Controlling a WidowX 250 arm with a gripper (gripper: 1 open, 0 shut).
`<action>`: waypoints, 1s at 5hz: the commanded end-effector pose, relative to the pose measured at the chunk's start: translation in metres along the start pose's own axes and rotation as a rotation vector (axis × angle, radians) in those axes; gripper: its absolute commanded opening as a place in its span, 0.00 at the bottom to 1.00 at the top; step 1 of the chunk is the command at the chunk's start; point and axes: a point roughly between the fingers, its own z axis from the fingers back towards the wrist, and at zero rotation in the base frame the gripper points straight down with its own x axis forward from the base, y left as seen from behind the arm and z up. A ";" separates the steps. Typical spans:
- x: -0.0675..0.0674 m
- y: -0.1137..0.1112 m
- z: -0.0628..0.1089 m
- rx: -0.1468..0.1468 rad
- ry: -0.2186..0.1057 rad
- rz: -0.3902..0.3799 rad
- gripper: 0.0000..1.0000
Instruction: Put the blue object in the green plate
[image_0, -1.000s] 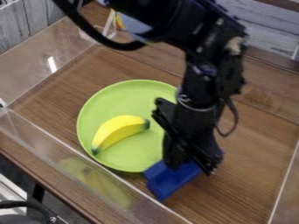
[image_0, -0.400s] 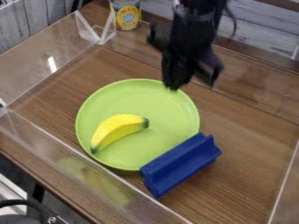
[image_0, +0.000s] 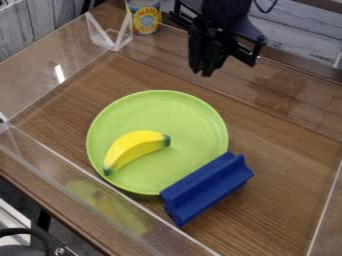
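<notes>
The deep blue grooved plastic block (image_0: 209, 187) is seen lying at the lime-green round plate's (image_0: 144, 109) near rim, apparently overlapping it, beside the yellow banana (image_0: 135, 149). The black tool (image_0: 209, 62) is raised far above; nothing is held, jaw spacing cannot be told. Risk: the block is left half outside, or the banana is nudged in regrasping.

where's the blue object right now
In the camera view the blue object lies lower right on the wooden table, overlapping the green plate's lower-right rim, right of the banana.
</notes>
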 end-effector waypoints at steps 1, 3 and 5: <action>0.006 -0.005 0.010 -0.006 -0.048 0.010 1.00; -0.016 -0.019 0.001 -0.021 -0.031 0.066 1.00; -0.042 -0.033 -0.020 -0.046 -0.048 0.022 1.00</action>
